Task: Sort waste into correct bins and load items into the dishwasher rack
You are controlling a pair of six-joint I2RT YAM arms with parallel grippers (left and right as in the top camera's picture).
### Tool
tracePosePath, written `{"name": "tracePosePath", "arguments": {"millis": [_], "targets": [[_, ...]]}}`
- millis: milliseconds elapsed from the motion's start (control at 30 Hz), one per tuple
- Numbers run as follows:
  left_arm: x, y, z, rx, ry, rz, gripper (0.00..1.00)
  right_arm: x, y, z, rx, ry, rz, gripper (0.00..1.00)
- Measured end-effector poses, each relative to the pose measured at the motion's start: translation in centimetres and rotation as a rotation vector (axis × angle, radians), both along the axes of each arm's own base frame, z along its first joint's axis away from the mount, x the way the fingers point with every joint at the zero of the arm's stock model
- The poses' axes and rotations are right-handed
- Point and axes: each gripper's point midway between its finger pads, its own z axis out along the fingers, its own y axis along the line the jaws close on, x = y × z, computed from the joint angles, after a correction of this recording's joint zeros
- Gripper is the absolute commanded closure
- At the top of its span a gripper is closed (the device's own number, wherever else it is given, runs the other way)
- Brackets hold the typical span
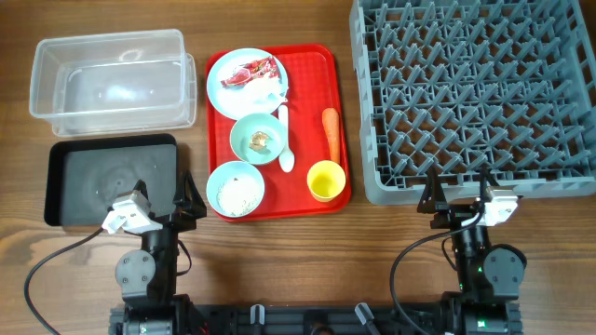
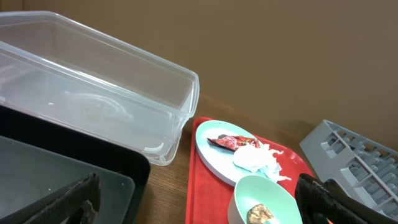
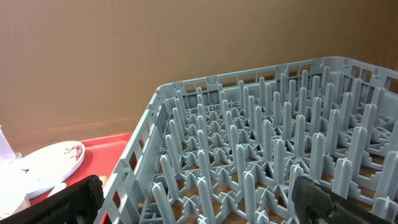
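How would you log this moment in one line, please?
left gripper open; right gripper open; red tray loaded; rack, tub, black tray empty

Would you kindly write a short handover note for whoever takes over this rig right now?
Grippers: left gripper and right gripper are both open and empty, at the near table edge.
On the red tray: plate carrying the red wrapper and tissue; bowl with the brown lump; second bowl with rice; spoon; carrot; yellow cup.
Clear tub, black tray and dishwasher rack hold nothing.
Done: nothing yet.
Left: all waste into the bins; plate, both bowls, cup and spoon into the rack.
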Motion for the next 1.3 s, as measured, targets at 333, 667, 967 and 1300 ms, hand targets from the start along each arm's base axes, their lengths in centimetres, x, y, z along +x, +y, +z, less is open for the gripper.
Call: {"name": "tracePosePath", "arguments": {"millis": [333,667,967,1300], "targets": [[0.0,0.0,0.0,0.0,0.0,0.0,0.0,0.0,0.0,0.2,0.0,-0.009,0.0,0.0],[0.0,0.0,0.0,0.0,0.0,0.0,0.0,0.0,0.0,1.2,0.037,-0.047,0.001,0.0],[0.1,-0.5,3.4,0.012,-0.14,-0.032,0.0,-1.7,2.6,8.2,0.041,-0.333,0.162,0.0],[-1.5,-2.3,11.3,0.145,-0.263,-0.121,0.0,-3.9,3.6,14.3,-0.092,-0.468,0.197,0.0]]}}
